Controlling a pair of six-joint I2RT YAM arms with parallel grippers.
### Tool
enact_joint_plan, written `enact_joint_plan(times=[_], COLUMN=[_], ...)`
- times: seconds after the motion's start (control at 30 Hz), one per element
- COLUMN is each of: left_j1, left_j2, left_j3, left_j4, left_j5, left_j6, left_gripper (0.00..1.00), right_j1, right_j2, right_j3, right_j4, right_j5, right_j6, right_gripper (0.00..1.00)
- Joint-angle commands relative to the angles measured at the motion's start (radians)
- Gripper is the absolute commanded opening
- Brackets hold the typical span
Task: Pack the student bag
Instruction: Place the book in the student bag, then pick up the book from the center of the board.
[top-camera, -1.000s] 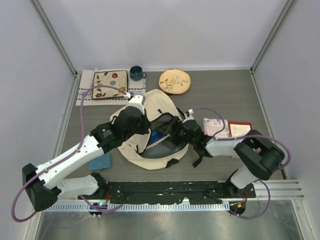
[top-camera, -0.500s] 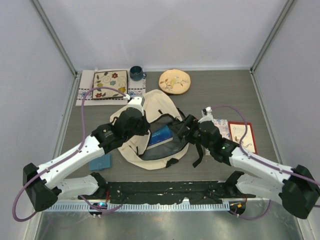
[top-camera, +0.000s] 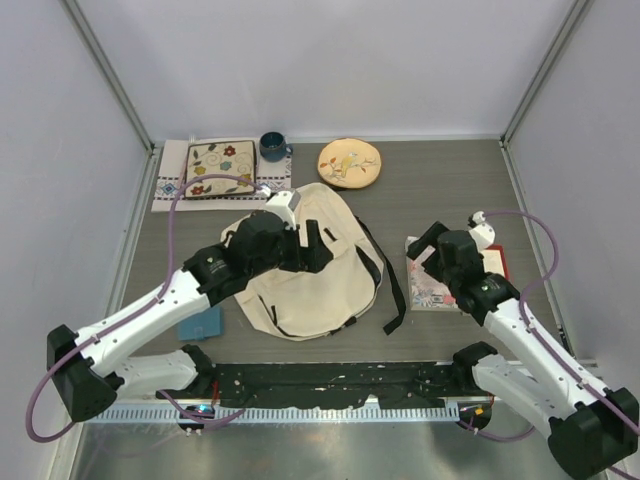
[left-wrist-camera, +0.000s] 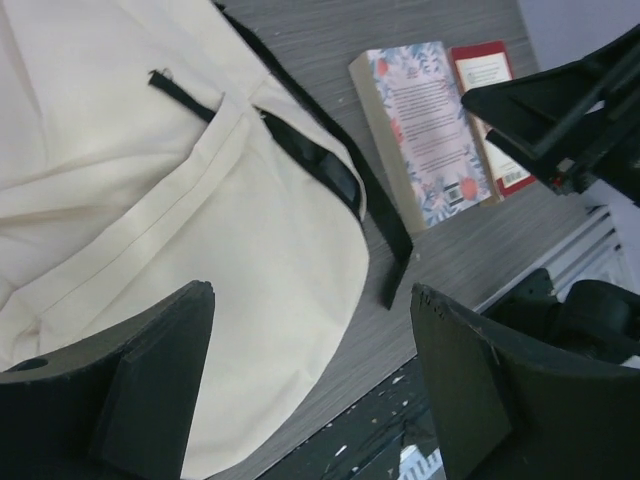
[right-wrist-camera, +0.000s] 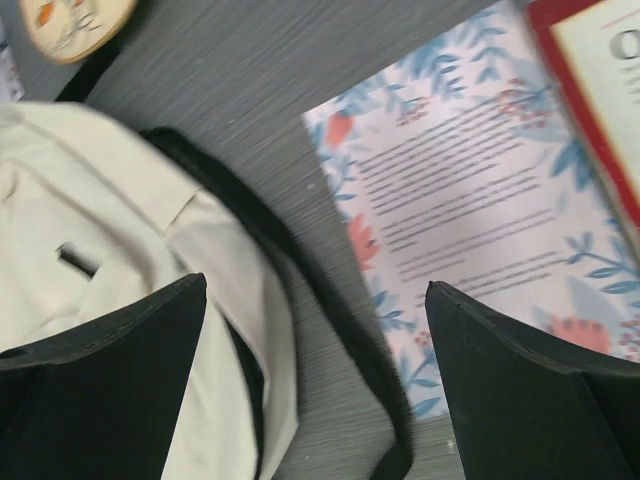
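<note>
Student bag (top-camera: 310, 275) lay flat mid-surface (top-camera: 450, 190), cream fabric facing up, just in front of the arm bases. A black strap (top-camera: 395, 290) trailed off its right side onto the wood. In the left wrist view the bag (left-wrist-camera: 150, 200) filled most of the frame, with black trim running along its edge.

Left hand (top-camera: 312, 248) hovered over the upper part of the bag, jaws spread wide, nothing between them; the wrist view showed the left hand (left-wrist-camera: 310, 295) with only bag fabric and bare surface below the gap.

Right hand (top-camera: 428, 245) sat right of the bag, over the far-left corner of the floral book (top-camera: 432, 275), jaws wide apart and empty. The right wrist view put the right hand (right-wrist-camera: 315, 288) above the gap between bag edge and floral book (right-wrist-camera: 470, 210).

Red book (top-camera: 490, 262) lay touching the floral book on its right side. At the back: round plate (top-camera: 349, 162), blue mug (top-camera: 272, 147), and a square tile (top-camera: 220, 168) on a cloth (top-camera: 168, 188). Blue pad (top-camera: 200, 323) lay near-left, apart from the bag.
</note>
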Motion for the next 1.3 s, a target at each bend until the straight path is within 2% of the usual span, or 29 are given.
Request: enact_joint_plan(times=[0.0,0.23,0.37,0.53,0.93,1.1,1.27], left_j1=[-0.004,-0.072,-0.092,-0.101,-0.113,-0.116,-0.118], left_j2=[0.046,0.337,0.506,0.670,0.885,0.931,0.971], left_j3=[0.079,0.248,0.377,0.455,0.560,0.569,0.584], left_j4=[0.140,0.210,0.223,0.246,0.295,0.296,0.296], left_j5=[0.073,0.087,0.132,0.161,0.213,0.225,0.250], left_j6=[-0.024,-0.032,-0.038,-0.066,-0.129,-0.144,-0.153], left_gripper=[0.83,0.85,0.85,0.85,0.84,0.84,0.83], right_j1=[-0.168,-0.397,-0.430,-0.462,-0.474,-0.476,-0.476], right_j2=[-0.010,0.093,0.138,0.207,0.273,0.279,0.236], right_j3=[0.013,-0.029,-0.069,-0.083,-0.110,-0.136,-0.175], right_j4=[-0.069,-0.043,0.003,0.054,0.123,0.155,0.187], right_j5=[-0.065,-0.215,-0.232,-0.207,-0.195,-0.336,-0.474], right_j6=[-0.102,-0.174,-0.189,-0.208,-0.277,-0.297,-0.249], right_gripper=[0.96,0.97,0.97,0.96,0.97,0.95,0.91])
